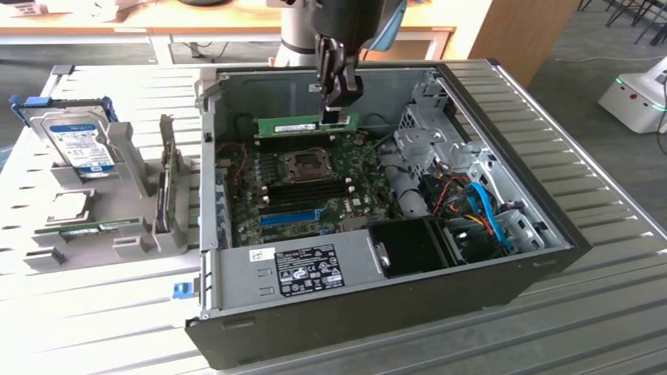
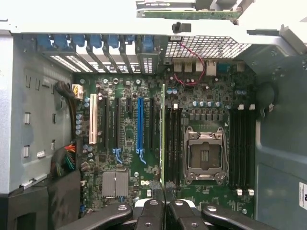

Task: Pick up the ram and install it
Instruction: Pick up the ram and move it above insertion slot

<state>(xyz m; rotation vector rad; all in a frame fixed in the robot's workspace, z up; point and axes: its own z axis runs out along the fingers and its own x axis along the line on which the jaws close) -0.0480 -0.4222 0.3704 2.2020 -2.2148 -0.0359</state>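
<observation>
The black fingers [image 2: 154,201] of the gripper [image 2: 164,191] are seen closest, closed on the ram [image 2: 163,134] — the thin green stick is clamped on edge. Beneath the gripper the motherboard [image 2: 125,143] is found, inside the open computer case [image 1: 501,289]. Just beside the ram the black memory slots [image 2: 173,139] are lined up parallel to it; whether it touches one cannot be told. Past these slots the CPU socket [image 2: 204,155] is placed, and on the gripper's other side — a long blue slot [image 2: 140,124]. Far from the gripper, outside the case, a hard drive [image 1: 83,144] is stood in a grey rack [image 1: 130,168].
</observation>
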